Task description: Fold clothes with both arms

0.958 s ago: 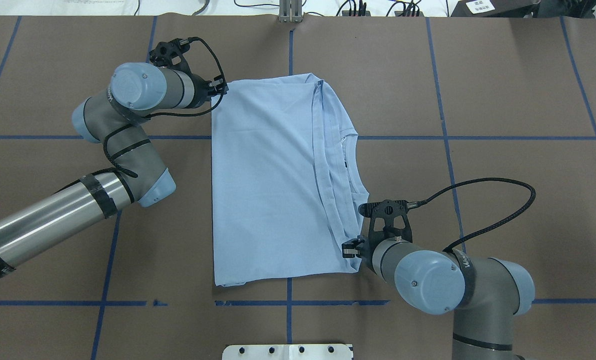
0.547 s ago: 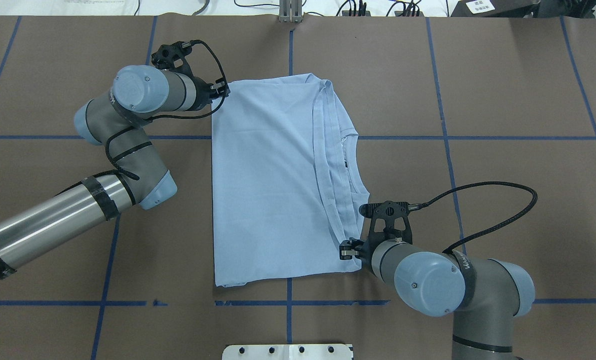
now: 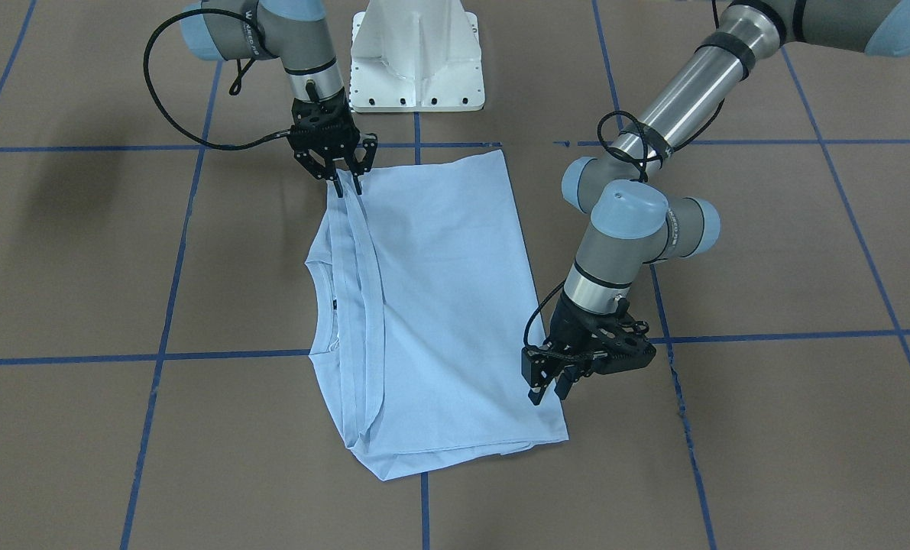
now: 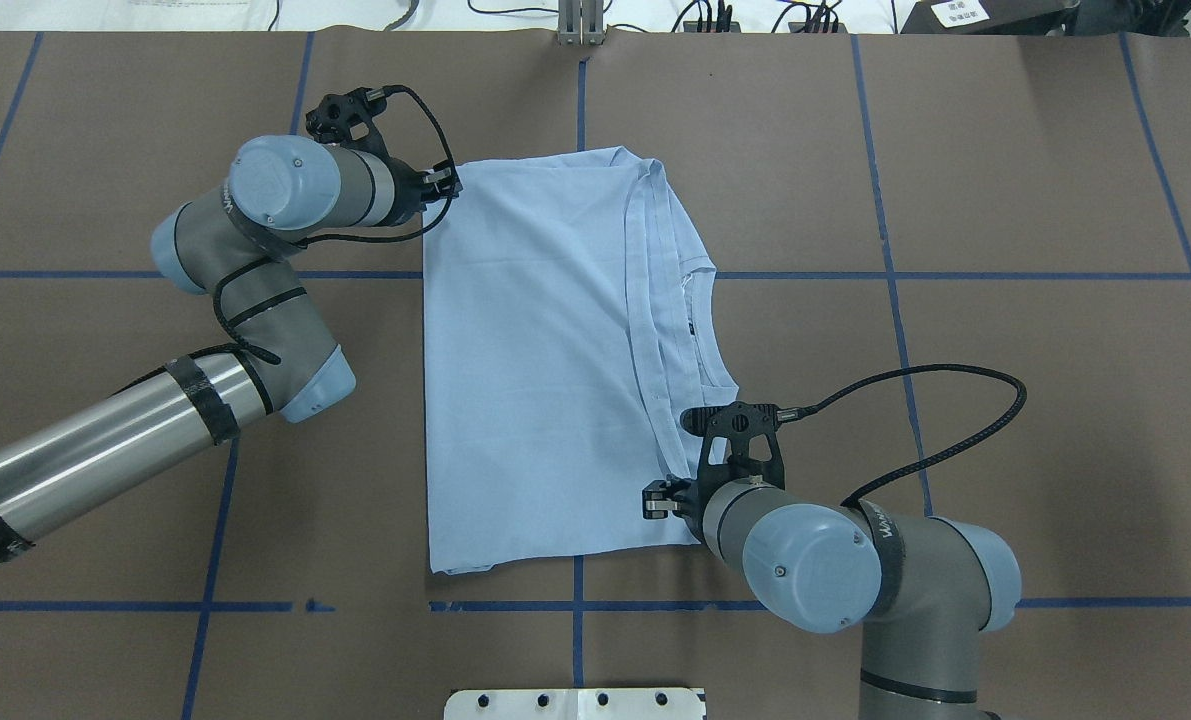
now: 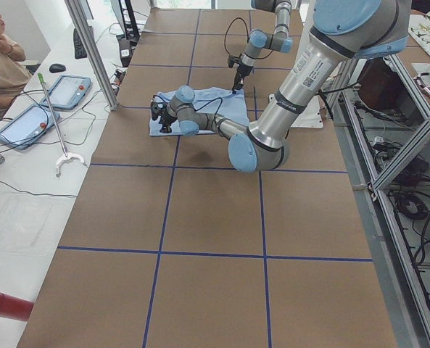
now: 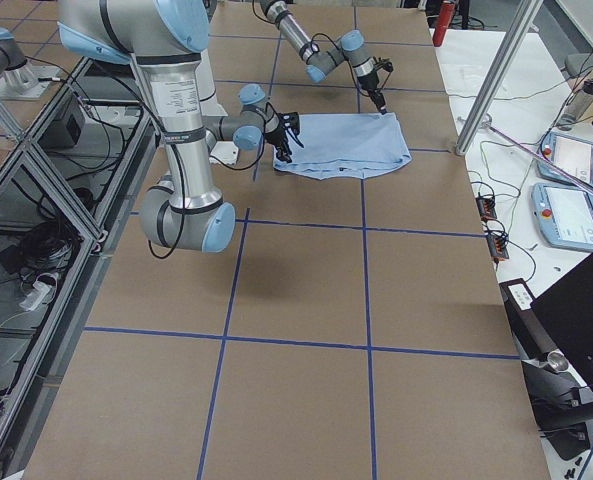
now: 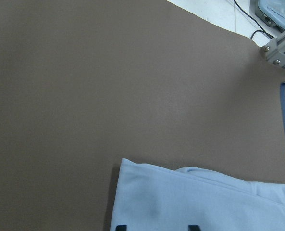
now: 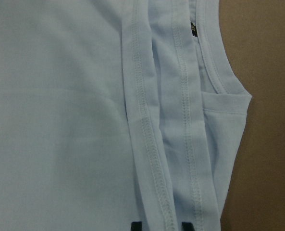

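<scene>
right fingers (image 4: 653, 500) slid left over shirt (image 4: 525, 350) hem, open; left fingers (image 4: 445, 181) open at far corner; shirt lies lengthwise near-to-far, collar to robot's right

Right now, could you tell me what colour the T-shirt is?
The T-shirt is light blue, clearest in the overhead exterior view.

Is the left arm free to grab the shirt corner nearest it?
Probably yes: the left gripper is open right at that corner of the shirt, and nothing else lies on it there.
</scene>
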Action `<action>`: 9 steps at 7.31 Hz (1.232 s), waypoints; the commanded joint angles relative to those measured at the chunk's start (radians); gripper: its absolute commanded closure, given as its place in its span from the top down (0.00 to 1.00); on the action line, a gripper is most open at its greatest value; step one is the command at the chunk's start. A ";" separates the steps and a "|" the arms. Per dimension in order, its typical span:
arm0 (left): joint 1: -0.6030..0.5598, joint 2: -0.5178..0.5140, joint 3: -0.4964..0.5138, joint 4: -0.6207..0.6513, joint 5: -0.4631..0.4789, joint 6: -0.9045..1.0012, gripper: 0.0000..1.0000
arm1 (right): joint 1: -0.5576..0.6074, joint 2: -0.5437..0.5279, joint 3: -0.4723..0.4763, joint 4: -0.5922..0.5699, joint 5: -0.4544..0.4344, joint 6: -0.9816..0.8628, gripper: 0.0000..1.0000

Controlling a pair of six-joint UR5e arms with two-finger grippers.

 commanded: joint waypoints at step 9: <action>0.000 0.002 -0.002 0.000 -0.001 -0.001 0.53 | 0.002 -0.101 0.061 0.006 -0.033 0.004 0.00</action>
